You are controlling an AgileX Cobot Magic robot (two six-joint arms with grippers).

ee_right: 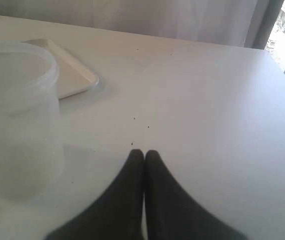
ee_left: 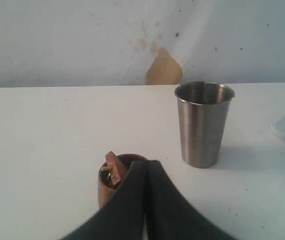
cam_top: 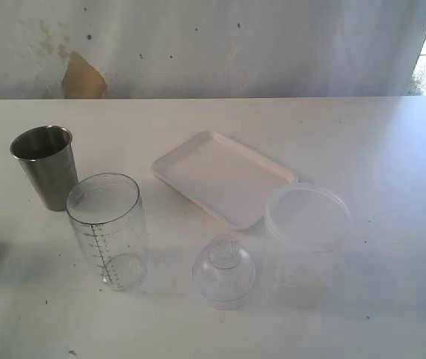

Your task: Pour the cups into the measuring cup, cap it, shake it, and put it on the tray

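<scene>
Two dark pincers are seen from their own wrist cameras, over a white worktop (cam_top: 392, 149). Neither appears in the exterior view.

The left pincer (ee_left: 145, 165) has its fingers pressed together, holding nothing. Some way beyond and below its tips stands the wooden cup (ee_left: 108, 186) with reddish-brown pieces inside. Further ahead and off to the side stands the steel tumbler (ee_left: 204, 125), upright.

The right pincer (ee_right: 144, 154) is also closed and empty, with bare worktop ahead. The frosted tub (ee_right: 17, 120) stands near it to one side, with the white tray (ee_right: 75, 75) beyond that.

The measuring cup (cam_top: 108, 228) is almost wholly outside both pincer cameras. In the exterior view it stands uncapped just beside the tumbler, with a clear domed lid (cam_top: 224, 271) near it.

Nothing looks poured yet.

Risks:
- If the left pincer comes down and advances without opening, it would probably push the wooden cup over and spill its pieces.
- The measuring cup is tall and narrow, so a careless pour could miss it or tip it.
- The tub could be mistaken for the measuring cup.
</scene>
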